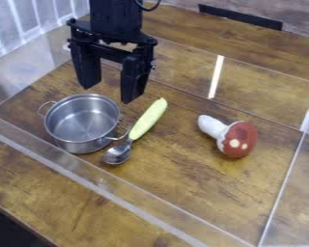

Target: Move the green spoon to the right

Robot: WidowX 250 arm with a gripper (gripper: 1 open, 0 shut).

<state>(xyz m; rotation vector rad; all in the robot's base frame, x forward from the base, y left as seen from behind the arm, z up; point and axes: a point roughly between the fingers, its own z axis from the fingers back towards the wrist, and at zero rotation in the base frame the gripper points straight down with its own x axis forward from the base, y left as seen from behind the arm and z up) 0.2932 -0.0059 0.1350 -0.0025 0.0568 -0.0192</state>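
Claw: spread wide, empty, pointing down. Green spoon: on the table just below and right of it, bowl touching the steel pot. Risk: descending off-centre, fingers strike the pot rim. Toy mushroom: farther right, may obstruct placement.

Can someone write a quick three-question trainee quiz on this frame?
1. True or false: the black gripper is shut on the spoon with the pale yellow-green handle and silver bowl.
2. Which lies farthest right in the picture? A) shiny steel pot B) spoon C) red-capped toy mushroom
3. Fill in: the spoon's silver bowl lies right beside the ____.

Key: 1 false, the jaws stand open above it, holding nothing; 2 C; 3 pot.
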